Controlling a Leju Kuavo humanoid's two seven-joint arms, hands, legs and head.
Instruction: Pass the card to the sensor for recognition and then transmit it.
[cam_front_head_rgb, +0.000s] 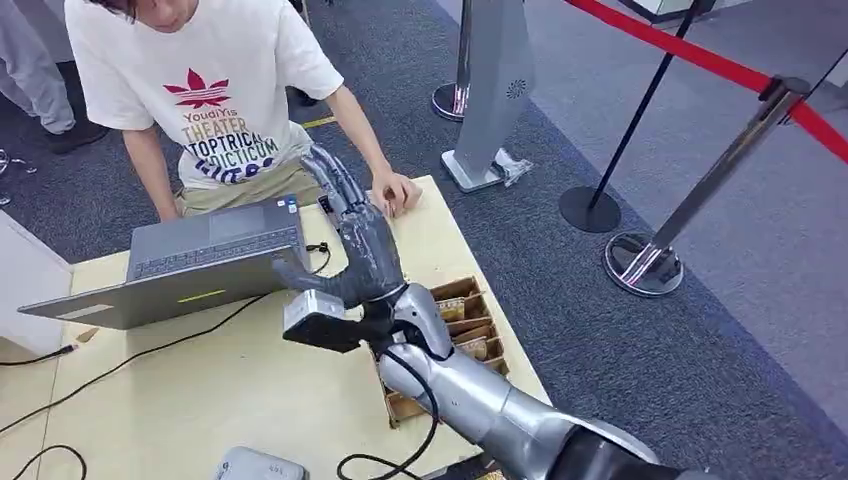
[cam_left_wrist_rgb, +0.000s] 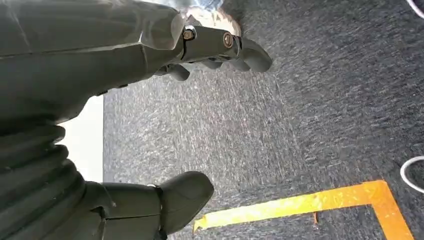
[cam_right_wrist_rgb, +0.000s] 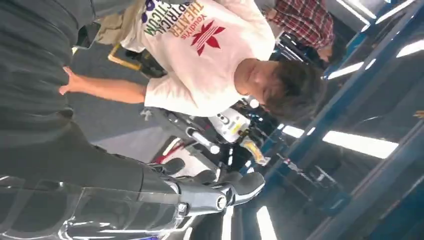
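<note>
My right hand reaches out over the pale table toward the person, fingers stretched forward and thumb spread to the side, with nothing in it. In the right wrist view the same hand is raised and empty in front of the person's white shirt. A wooden slotted box with cards in its compartments sits under my right forearm. My left hand hangs over grey carpet, fingers loosely bent and thumb apart, holding nothing.
A person leans over the far table edge, one hand resting on the table by my fingertips. An open laptop stands at the left, with cables trailing across the table. A grey kiosk and rope stanchions stand to the right.
</note>
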